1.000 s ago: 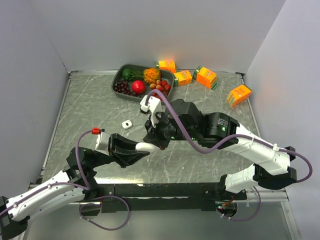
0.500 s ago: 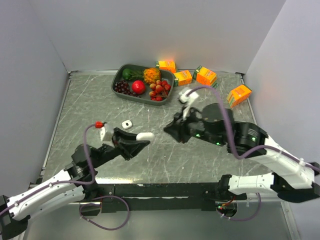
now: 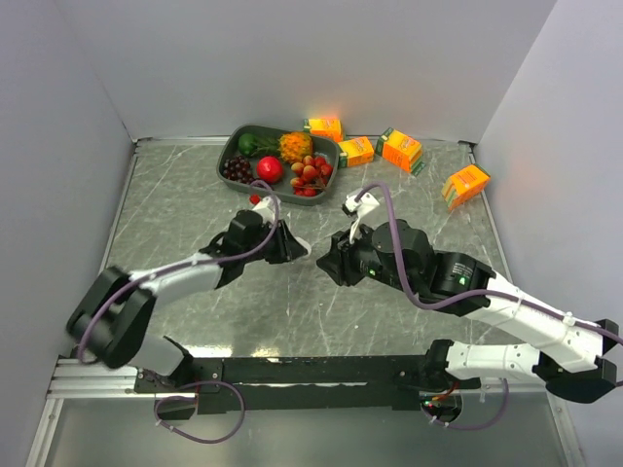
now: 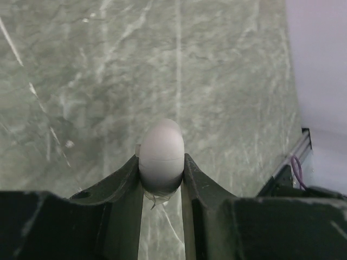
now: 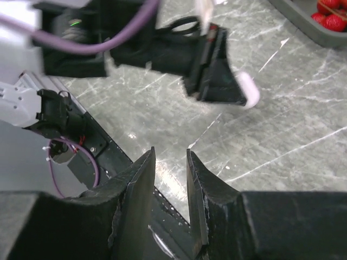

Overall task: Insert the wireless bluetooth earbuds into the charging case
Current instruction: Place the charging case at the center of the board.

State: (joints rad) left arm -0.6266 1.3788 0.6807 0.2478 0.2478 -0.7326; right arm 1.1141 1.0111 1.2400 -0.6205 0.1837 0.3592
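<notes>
My left gripper [image 4: 161,162] is shut on a white, egg-shaped charging case [image 4: 161,153], which shows a thin seam and looks closed. From above, that case [image 3: 300,245] pokes out of the left gripper [image 3: 290,244] just above the middle of the table. My right gripper [image 3: 329,263] hovers a short way to its right, open and apart from it. In the right wrist view the right gripper [image 5: 171,154] has nothing between its fingers, and the left gripper [image 5: 217,81] with the case [image 5: 246,89] sits ahead of it. The earbuds are out of view.
A dark tray [image 3: 226,156] of fruit stands at the back, its corner [image 5: 295,13] also in the right wrist view. Orange cartons [image 3: 401,149] lie at the back and one [image 3: 464,185] at the right. A black rail [image 3: 321,370] runs along the near edge.
My left arm has swung from the near left up to the table's middle, carrying the case. My right gripper has let go, opened and drawn back to the right.
</notes>
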